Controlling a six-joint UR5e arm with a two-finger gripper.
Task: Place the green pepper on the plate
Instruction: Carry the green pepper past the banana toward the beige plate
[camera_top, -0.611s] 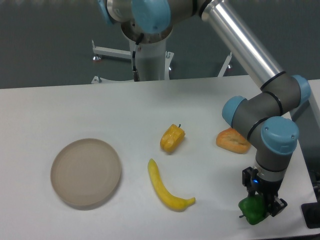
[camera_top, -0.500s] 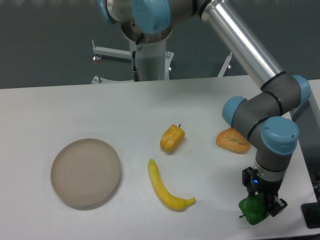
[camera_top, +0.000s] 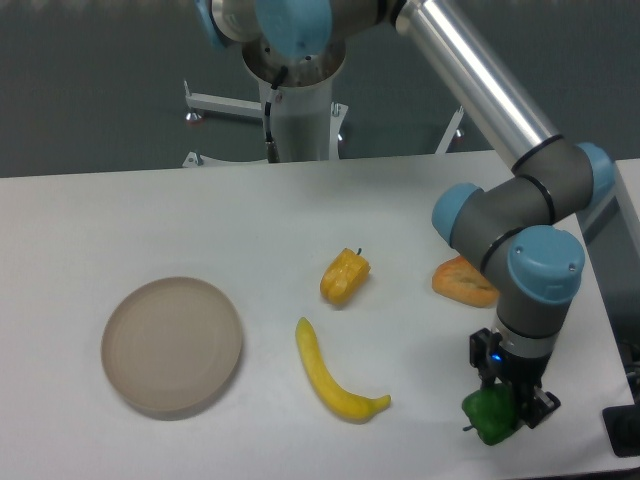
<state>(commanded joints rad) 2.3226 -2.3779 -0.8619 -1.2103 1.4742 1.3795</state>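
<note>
Green pepper (camera_top: 490, 417) hangs well above the bench near its right front edge, pinched in the end effector (camera_top: 510, 400), fingers closed on its upper body. Glossy, lumpy, light, probably slippery; gripping across the lobes looks safest. Plate (camera_top: 172, 345) waits far left, past the banana (camera_top: 335, 375).

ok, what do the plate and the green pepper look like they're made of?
Plate: matte beige-tan, with no glare and a slightly thick raised rim. It looks like unglazed ceramic or matte plastic; I can't tell which. Green pepper, held in the pincer: glossy, uniformly bright green, with smooth lobes. It is probably a plastic toy, though a real waxy skin can't be ruled out.
</note>
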